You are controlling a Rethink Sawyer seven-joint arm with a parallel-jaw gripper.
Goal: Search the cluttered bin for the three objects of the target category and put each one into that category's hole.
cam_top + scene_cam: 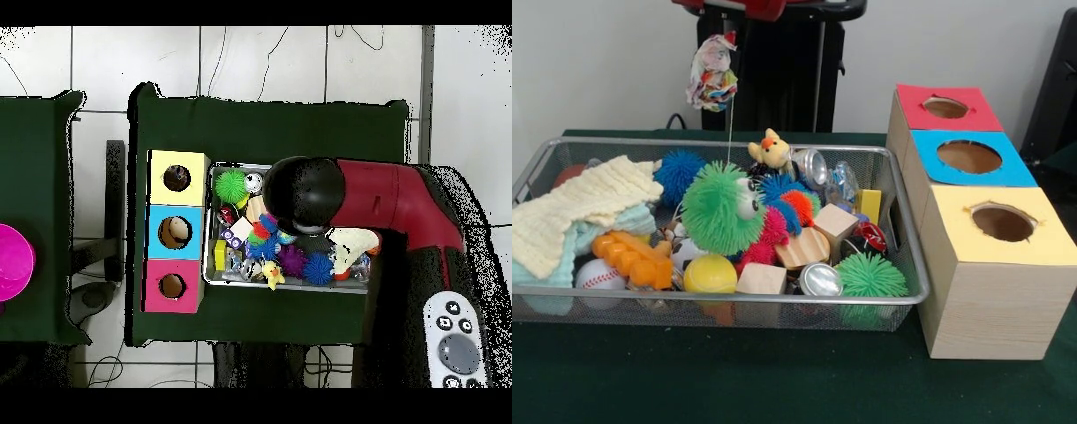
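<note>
- Above the far rim of the wire mesh bin [715,143], a crumpled printed cloth piece [712,73] hangs in the air, clear of the clutter, with a thin line running down from it toward the bin.
- The gripper is at the end of the red arm [385,195], and its jaws are closed on the cloth piece.
- Inside the bin lie a green spiky ball [721,208], a cream waffle cloth [584,208], a yellow ball [710,274] and wooden blocks.
- Right of the bin sits the yellow-topped box, its hole [1003,223] showing nothing inside.
</note>
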